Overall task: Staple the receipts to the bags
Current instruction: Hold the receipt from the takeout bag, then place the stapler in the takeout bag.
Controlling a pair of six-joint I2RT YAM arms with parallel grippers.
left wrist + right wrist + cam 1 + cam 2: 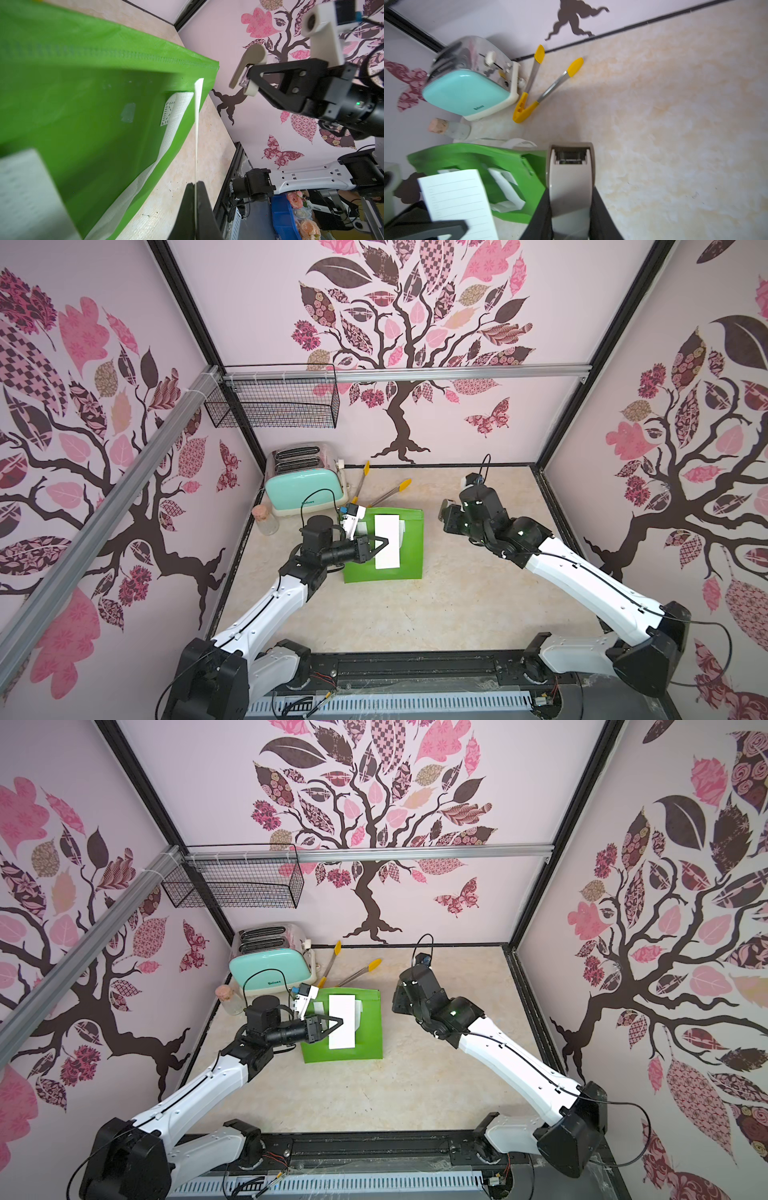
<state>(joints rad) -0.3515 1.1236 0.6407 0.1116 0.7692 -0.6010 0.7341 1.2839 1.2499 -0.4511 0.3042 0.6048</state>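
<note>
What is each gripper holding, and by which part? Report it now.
Left gripper pinches the receipt at its long side edge. Right gripper clamps the stapler across its sides, behind the mouth end.

Enclosure: pale pink walls [561,323], each carrying a dark-trunked tree decal [399,344] with pink and patterned leaves.
Landmark: mint-and-chrome toaster [305,485], standing in a corner on the beige marble-look tabletop [457,593].
- Above the toaster: black wire basket [274,406], hung from an aluminium rail [407,374] that runs along the back wall.
- Just beside the toaster, lever side: yellow-tipped tongs [389,492], lying spread open.
- Near the toaster's front corner: corked glass bottle [266,522], upright.
- Behind the toaster: black frame post [185,302].

Light even; shadows soft.
</note>
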